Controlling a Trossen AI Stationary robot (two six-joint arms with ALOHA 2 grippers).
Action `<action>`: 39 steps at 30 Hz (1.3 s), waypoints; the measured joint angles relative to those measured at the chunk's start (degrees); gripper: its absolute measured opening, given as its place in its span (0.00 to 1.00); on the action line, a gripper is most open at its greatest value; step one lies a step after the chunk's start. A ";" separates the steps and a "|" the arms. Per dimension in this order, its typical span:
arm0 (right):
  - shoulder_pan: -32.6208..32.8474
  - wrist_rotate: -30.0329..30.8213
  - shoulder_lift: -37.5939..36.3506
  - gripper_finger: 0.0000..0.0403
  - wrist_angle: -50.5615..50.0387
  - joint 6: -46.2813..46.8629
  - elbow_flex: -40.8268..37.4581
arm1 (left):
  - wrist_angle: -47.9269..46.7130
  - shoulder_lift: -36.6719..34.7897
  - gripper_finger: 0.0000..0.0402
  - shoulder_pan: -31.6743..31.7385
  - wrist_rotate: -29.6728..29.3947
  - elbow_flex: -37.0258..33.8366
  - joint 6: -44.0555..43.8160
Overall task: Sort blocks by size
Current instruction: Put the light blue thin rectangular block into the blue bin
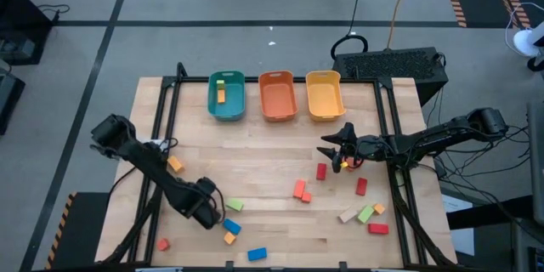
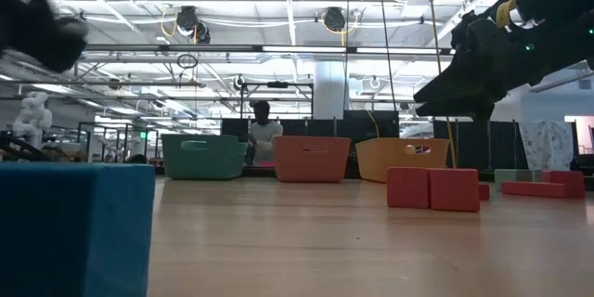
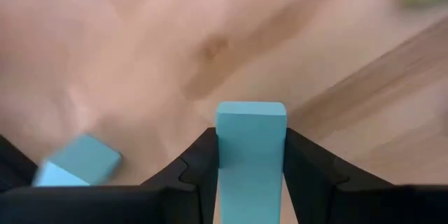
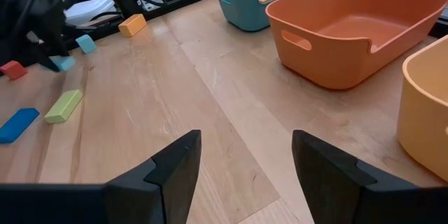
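- The left gripper [image 1: 206, 206] reached low over the near left part of the table [image 1: 263, 157], its fingers [image 3: 189, 164] clamped on a light blue block [image 3: 250, 140].
- The right gripper [image 1: 333, 146] hung above the table just in front of the yellow bin [image 1: 325, 95], its jaws spread with nothing between them.
- From overhead, the other blocks lay scattered: red ones [image 1: 300, 189] mid-table, a tan, green and red cluster [image 1: 365, 214] near the right edge, and a green and an orange block in the teal bin [image 1: 226, 95].
- The left wrist view showed the grip, plus a second light blue block [image 3: 77, 162] lying just beside the fingers.
- The low view alone showed a person [image 2: 262, 130] behind the bins.
- The right wrist view looked into the orange bin [image 4: 350, 31].
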 joint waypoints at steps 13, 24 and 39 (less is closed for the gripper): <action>0.00 0.00 0.01 0.52 -0.42 0.07 0.01 | -13.07 -12.31 0.32 11.01 -9.52 0.00 9.83; 0.00 0.02 0.00 0.52 -0.42 0.17 0.00 | -12.19 -13.87 0.32 27.98 -14.37 0.02 29.21; 0.00 0.05 0.02 0.52 -0.42 0.08 0.00 | -5.36 -13.87 0.32 48.99 -16.29 6.89 55.33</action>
